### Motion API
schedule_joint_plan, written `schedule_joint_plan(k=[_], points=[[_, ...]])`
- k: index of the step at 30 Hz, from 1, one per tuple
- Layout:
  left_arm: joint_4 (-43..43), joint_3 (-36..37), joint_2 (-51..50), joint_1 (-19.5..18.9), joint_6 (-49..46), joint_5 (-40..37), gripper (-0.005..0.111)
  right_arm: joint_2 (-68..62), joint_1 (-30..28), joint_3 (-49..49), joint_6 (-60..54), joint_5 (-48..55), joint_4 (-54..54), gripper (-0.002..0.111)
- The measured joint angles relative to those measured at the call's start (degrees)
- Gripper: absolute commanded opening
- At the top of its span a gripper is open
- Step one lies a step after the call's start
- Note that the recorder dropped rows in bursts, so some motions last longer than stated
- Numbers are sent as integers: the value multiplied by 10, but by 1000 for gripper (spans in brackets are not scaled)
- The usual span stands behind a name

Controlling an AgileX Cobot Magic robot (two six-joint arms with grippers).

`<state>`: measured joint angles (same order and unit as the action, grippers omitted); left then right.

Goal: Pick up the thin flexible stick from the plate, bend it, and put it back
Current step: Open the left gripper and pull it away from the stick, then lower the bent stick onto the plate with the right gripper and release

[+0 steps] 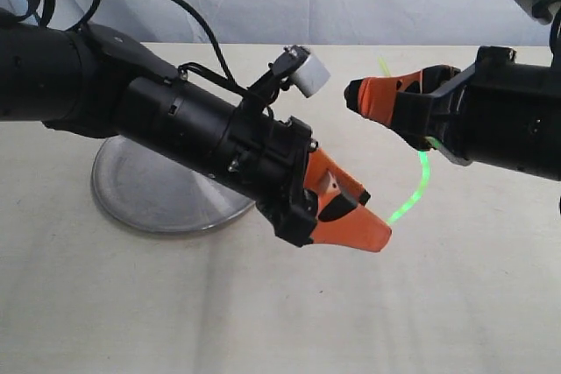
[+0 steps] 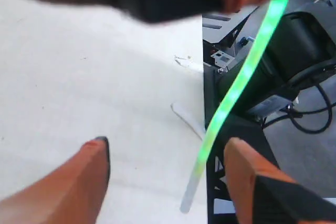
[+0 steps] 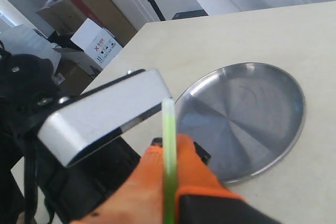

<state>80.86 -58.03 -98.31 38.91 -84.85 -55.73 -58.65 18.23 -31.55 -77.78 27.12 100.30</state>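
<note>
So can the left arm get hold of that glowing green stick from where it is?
Probably yes. The lower end of the glowing green stick hangs between the open jaws of the left arm, with nothing in between. The jaws of the right arm are shut on it higher up.

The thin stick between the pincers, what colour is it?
The stick glows bright green, paler at its tip; clearest in the left wrist view.

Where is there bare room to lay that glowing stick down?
The plate shows bare across its whole dish in the right wrist view, bordered only by its rim. The table nearest the exterior camera, in front of both arms, is open too. It is clear between the left gripper and right gripper, except where the thin flexible stick curves.
</note>
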Motion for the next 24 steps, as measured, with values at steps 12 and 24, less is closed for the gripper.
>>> schedule_joint_plan(k=[12,24], points=[[-141,0,37,-59,132,73,51,0,0,0,0,-92,-2,-1],[-215,0,137,-208,253,56,0,-122,0,-85,15,-48,-2,-1]])
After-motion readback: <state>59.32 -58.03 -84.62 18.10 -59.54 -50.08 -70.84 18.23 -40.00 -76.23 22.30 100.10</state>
